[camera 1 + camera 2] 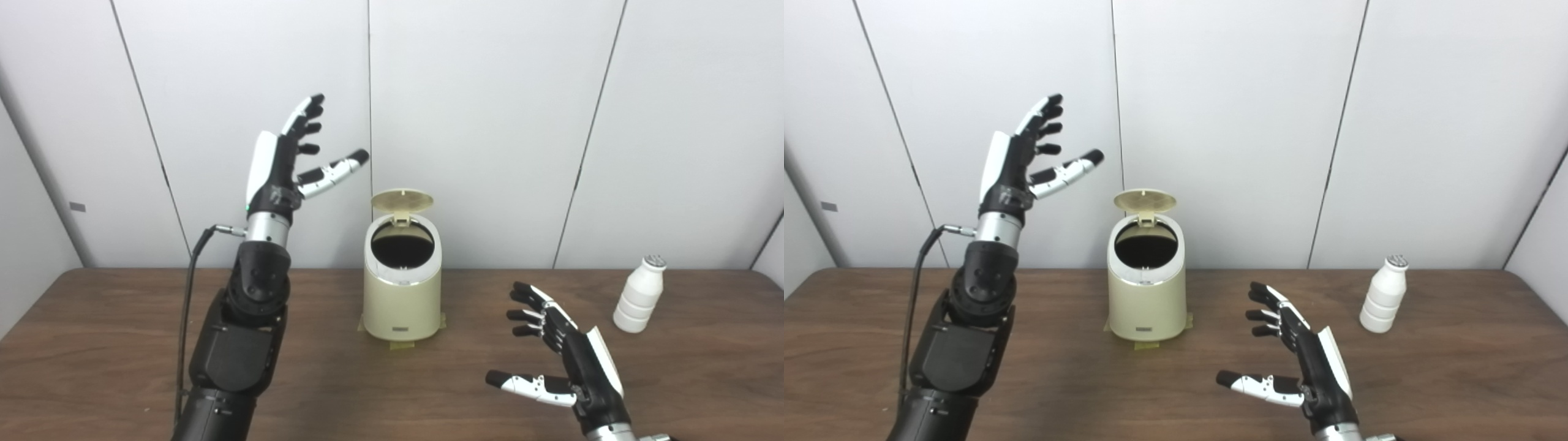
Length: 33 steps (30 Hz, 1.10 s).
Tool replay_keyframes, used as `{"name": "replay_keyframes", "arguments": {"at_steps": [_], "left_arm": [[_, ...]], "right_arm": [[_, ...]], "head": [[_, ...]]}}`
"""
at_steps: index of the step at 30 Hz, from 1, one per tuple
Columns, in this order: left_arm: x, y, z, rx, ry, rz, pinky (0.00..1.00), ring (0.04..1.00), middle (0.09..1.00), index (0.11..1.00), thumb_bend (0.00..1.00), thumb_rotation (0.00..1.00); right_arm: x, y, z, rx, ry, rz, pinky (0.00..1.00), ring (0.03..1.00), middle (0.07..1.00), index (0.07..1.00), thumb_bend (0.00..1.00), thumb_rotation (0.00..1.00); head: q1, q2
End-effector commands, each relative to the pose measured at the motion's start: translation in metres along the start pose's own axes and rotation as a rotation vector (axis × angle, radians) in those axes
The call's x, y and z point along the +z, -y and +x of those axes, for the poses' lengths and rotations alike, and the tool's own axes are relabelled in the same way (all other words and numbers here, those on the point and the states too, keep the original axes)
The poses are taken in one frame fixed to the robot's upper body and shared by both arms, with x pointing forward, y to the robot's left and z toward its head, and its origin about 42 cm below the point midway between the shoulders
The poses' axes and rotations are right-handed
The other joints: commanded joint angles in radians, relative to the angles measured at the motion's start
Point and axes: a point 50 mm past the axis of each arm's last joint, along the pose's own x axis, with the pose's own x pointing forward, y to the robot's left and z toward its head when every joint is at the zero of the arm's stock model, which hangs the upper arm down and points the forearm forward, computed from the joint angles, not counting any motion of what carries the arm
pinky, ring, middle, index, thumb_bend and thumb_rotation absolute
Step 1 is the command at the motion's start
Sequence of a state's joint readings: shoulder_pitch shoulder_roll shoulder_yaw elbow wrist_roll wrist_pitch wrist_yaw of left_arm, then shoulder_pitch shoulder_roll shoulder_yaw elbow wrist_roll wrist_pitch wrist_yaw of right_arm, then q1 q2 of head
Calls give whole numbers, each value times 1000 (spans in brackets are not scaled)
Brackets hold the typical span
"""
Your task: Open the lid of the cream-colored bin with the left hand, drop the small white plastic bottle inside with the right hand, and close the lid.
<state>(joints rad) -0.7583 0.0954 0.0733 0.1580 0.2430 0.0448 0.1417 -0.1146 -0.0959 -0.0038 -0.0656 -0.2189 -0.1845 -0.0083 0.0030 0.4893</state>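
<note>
The cream-colored bin (402,288) stands on the table near the back wall, taped down at its base. Its round lid (402,201) is flipped up behind the dark mouth. My left hand (288,160) is raised high to the left of the bin, open, clear of the lid, holding nothing. The small white plastic bottle (640,294) stands upright at the right of the table. Low over the table to the right of the bin, my right hand (566,352) is open and empty, a hand's length left of the bottle.
The brown wooden table (110,331) runs the width of the view, with white wall panels (490,122) right behind the bin. A black cable (187,294) hangs along my left forearm.
</note>
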Motion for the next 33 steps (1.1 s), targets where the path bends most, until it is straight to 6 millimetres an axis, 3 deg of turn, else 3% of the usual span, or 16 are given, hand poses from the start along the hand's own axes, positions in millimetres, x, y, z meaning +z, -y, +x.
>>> {"name": "replay_keyframes", "arguments": {"at_steps": [1,5,11,15,19,24,29,33], "left_arm": [[10,2,-6,-1,5,-119,636,788,840,871,716,274],[4,-7,-29,-6,-27,-212,604,767,824,846,712,250],[-26,-21,-85,-54,-95,-302,641,747,815,831,749,283],[-40,-27,-118,-86,-104,-282,598,721,776,798,762,304],[-48,-30,-146,-106,-117,-217,579,723,788,811,843,356],[-55,-34,-171,-101,-164,-235,564,724,777,807,816,296],[-63,-43,-194,-116,-191,-169,563,687,763,812,724,229],[-77,-51,-207,-131,-217,-152,564,678,759,810,700,202]], "right_arm": [[13,6,9,-20,60,0,652,744,832,846,834,227],[11,8,8,-15,59,-8,647,751,830,846,826,226],[11,9,7,-19,46,7,667,765,835,847,824,214],[11,9,7,-20,57,13,659,764,833,846,815,204],[9,10,6,-25,58,22,686,771,837,850,804,188],[6,15,7,-40,67,42,686,756,842,855,802,177],[0,31,8,-104,76,41,672,736,842,857,802,199],[20,49,10,-194,165,15,594,683,791,837,719,148]], "head": [[2,-1],[1,0],[10,2],[9,2],[7,1],[0,-1],[-37,0],[-110,-12]]}}
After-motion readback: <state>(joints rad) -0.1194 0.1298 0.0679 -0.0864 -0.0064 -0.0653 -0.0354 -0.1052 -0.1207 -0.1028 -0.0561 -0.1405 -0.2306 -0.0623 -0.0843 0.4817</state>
